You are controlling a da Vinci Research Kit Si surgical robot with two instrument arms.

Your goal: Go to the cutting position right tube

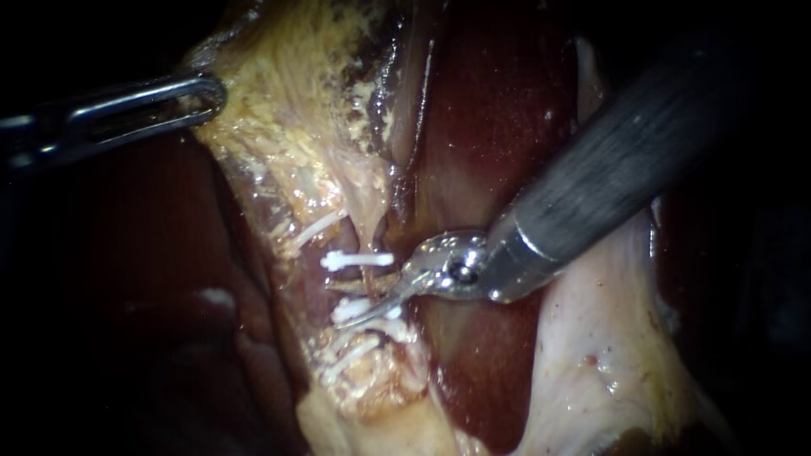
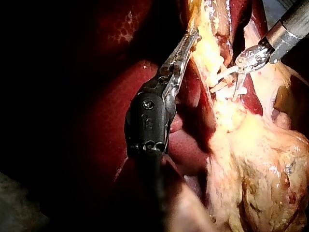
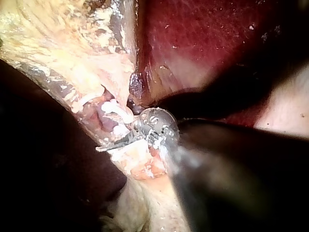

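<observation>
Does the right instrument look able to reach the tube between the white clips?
Probably yes: the right instrument sits with its tip at the tube between two clips, nothing blocking it. The left instrument holds fatty tissue off to the side.

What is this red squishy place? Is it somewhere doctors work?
Probably a surgery practice bench, seen very close up. Two thin metal tools, the left instrument and the right instrument, work beside dark red liver, and small white clips are clamped on the tissue.
</observation>
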